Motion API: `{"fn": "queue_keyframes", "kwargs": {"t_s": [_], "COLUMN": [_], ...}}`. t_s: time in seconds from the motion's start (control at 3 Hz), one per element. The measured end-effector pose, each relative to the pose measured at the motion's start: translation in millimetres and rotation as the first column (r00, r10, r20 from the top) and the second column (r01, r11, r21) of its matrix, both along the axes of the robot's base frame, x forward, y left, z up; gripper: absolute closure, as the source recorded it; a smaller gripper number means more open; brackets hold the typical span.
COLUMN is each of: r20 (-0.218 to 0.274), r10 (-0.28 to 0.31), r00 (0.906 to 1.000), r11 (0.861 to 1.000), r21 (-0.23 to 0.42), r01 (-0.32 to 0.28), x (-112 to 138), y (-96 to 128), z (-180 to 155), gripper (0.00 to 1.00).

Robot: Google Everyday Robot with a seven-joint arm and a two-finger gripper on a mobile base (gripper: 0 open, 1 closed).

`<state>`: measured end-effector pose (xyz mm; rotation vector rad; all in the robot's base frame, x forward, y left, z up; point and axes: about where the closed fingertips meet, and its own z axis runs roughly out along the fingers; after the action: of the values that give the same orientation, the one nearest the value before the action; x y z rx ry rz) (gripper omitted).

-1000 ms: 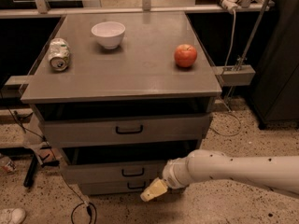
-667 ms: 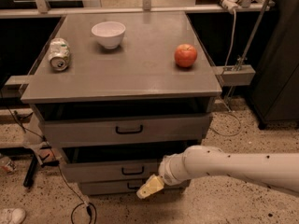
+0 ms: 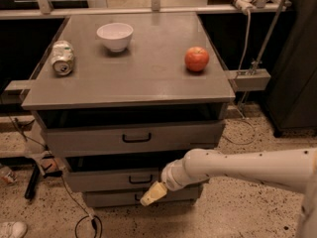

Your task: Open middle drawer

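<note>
The middle drawer (image 3: 99, 180) is a grey flat front with a small black bar handle (image 3: 140, 179), set between a taller top drawer (image 3: 89, 140) and a narrow bottom drawer (image 3: 109, 199). It stands a little forward, with a dark gap above it. My gripper (image 3: 152, 194), cream-coloured at the end of the white arm (image 3: 237, 167), comes in from the right. It hangs just below and slightly right of the middle drawer's handle, in front of the bottom drawer's front. It holds nothing that I can see.
On the cabinet top (image 3: 148, 83) are a white bowl (image 3: 115, 35), a crushed can (image 3: 62, 57) on its side and a red apple (image 3: 197, 58). The top drawer has a wide black handle (image 3: 136, 138). Cables (image 3: 81, 217) lie on the speckled floor at left.
The arm has swung left; the gripper has moved a little left, closer to the middle drawer's handle. The middle drawer has slid in a little.
</note>
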<state>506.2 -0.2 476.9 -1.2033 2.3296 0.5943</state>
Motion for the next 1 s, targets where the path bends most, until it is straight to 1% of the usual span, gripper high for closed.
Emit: {"fn": "queue_keyframes", "kwargs": {"t_s": [0.33, 0.67, 1.0], "r20": [-0.011, -0.003, -0.020], "r10": [0.024, 0.055, 0.058], "r00": [0.9997, 0.9985, 0.9981], "r11": [1.000, 0.998, 0.997], "r21": [-0.011, -0.029, -0.045], "r01": [-0.024, -0.055, -0.059], "x": [18, 31, 27], "y": [10, 18, 16], "z": [-16, -17, -27], "gripper": [0.00, 0.00, 0.00]}}
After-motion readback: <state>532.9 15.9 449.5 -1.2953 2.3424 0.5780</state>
